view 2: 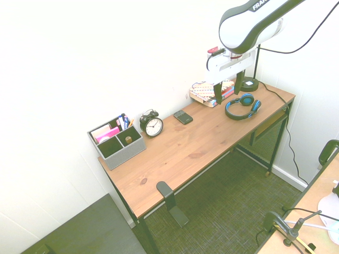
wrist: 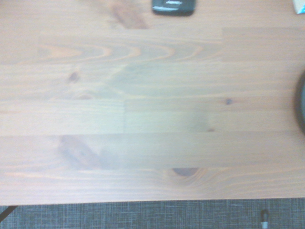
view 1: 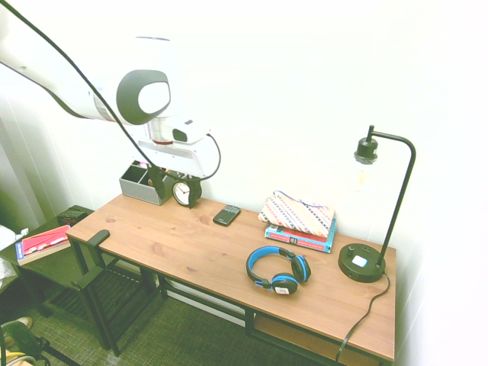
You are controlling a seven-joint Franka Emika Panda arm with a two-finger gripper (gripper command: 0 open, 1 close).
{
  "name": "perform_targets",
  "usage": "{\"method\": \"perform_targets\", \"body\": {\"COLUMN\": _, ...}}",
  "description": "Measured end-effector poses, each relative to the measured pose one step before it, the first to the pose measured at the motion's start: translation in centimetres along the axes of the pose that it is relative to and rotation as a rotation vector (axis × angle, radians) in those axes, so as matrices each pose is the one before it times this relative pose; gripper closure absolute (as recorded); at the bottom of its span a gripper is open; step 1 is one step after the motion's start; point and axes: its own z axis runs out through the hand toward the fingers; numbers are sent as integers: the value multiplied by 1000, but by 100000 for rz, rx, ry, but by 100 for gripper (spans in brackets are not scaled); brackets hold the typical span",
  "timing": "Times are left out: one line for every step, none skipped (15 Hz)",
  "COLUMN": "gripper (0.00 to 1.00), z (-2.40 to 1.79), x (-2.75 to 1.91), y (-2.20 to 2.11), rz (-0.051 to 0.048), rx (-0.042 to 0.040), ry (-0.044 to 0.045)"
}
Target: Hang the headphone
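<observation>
While the headphone [view 1: 278, 271] lies flat on the wooden counter [view 1: 191, 244] between the stacked books [view 1: 299, 229] and the counter's front edge, near the desk lamp [view 1: 364, 263], we judge the approach only begun: our gripper [view 2: 229, 91] hangs above the counter with jaws released and empty, pointing down, short of the headband. Next we must come over the headband, descend and clench, then carry it to the black hook [view 2: 165, 191] at the counter's far end. Only the wrist view shows the phone [wrist: 173, 6] close; only exterior views show the headphone whole.
</observation>
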Motion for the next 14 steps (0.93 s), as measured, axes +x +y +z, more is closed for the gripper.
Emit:
{"method": "perform_targets", "body": {"gripper": 0, "z": 780, "x": 1718, "y": 940, "rz": 837, "rx": -1548, "ry": -291}}
{"method": "perform_targets", "body": {"gripper": 0, "z": 1094, "x": 1613, "y": 946, "rz": 365, "rx": -1034, "ry": 58}}
{"method": "perform_targets", "body": {"gripper": 0, "z": 1158, "x": 1176, "y": 463, "rz": -653, "rx": -379, "ry": 1837}}
{"method": "perform_targets", "body": {"gripper": 0, "z": 1322, "x": 778, "y": 91, "rz": -868, "rx": -143, "ry": 2078}}
{"method": "perform_targets", "body": {"gripper": 0, "z": 1361, "x": 492, "y": -138, "rz": -1393, "rx": -418, "ry": 1686}}
{"method": "perform_targets", "body": {"gripper": 0, "z": 1393, "x": 341, "y": -290, "rz": -1553, "rx": -363, "ry": 1258}}
{"method": "perform_targets", "body": {"gripper": 0, "z": 1520, "x": 239, "y": -234, "rz": -800, "rx": 190, "ry": 249}}
{"method": "perform_targets", "body": {"gripper": 0, "z": 1549, "x": 373, "y": -187, "rz": -715, "rx": 299, "ry": 54}}
{"method": "perform_targets", "body": {"gripper": 0, "z": 1296, "x": 450, "y": -86, "rz": -255, "rx": -140, "ry": -17}}
{"method": "perform_targets", "body": {"gripper": 0, "z": 1258, "x": 501, "y": 49, "rz": -24, "rx": -316, "ry": -24}}
{"method": "perform_targets", "body": {"gripper": 0, "z": 1312, "x": 498, "y": 117, "rz": -182, "rx": -415, "ry": 44}}
{"method": "perform_targets", "body": {"gripper": 0, "z": 1242, "x": 382, "y": 119, "rz": 165, "rx": -575, "ry": -316}}
{"method": "perform_targets", "body": {"gripper": 0, "z": 1156, "x": 432, "y": 72, "rz": -5, "rx": -549, "ry": -563}}
{"method": "perform_targets", "body": {"gripper": 0, "z": 995, "x": 484, "y": -57, "rz": -163, "rx": -50, "ry": -168}}
